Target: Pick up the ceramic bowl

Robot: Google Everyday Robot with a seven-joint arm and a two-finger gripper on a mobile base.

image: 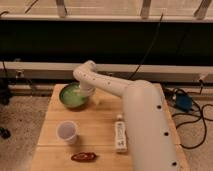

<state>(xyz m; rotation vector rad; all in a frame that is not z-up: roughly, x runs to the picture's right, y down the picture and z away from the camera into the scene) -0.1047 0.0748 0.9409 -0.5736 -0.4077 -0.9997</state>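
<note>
The ceramic bowl (71, 96), round, glossy green with a paler inside, sits on the wooden table (102, 125) at its far left. My white arm reaches from the lower right across the table to the bowl. My gripper (84, 95) is down at the bowl's right rim, partly inside it. The wrist hides the fingertips.
A small translucent whitish cup (67, 132) stands at the front left. A white tube (120, 135) lies at the front centre. A red packet (84, 156) lies near the front edge. Cables run over the floor at right, and a dark wall stands behind.
</note>
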